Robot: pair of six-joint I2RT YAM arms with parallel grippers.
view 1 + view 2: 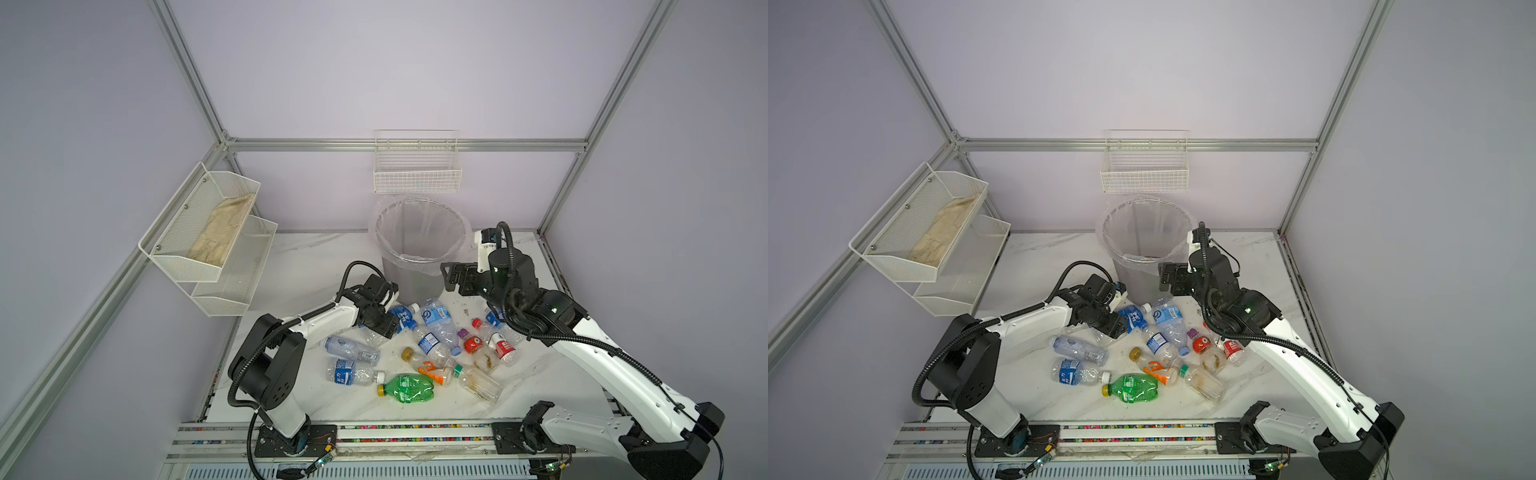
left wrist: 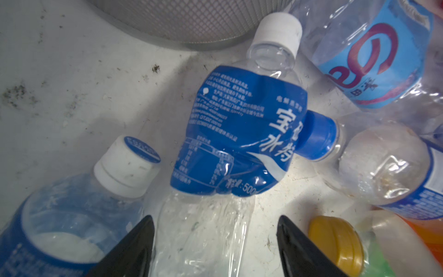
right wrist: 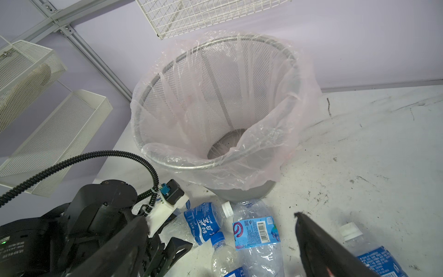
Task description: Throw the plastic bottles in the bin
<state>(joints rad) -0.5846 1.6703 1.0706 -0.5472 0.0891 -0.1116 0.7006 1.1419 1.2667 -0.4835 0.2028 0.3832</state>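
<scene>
Several plastic bottles lie in a heap on the white table in front of the bin point(image 1: 400, 277), a grey mesh basket lined with a clear bag point(image 3: 167, 163). My left gripper point(image 2: 215, 221) is low over the heap and open. It straddles the clear lower body of a crushed bottle with a dark blue label point(image 2: 239, 134) and white cap. The fingers stand apart on either side of the bottle. My right gripper point(image 1: 449, 279) hovers open and empty by the bin's front right side. A green bottle point(image 1: 409, 388) lies nearest the front.
A large bottle with a light blue label point(image 1: 436, 320) and red-labelled bottles point(image 1: 472, 344) lie right of the left gripper. A white wire basket point(image 1: 417, 174) hangs above the bin. A tiered mesh shelf point(image 1: 208, 232) holding a cloth is on the left wall.
</scene>
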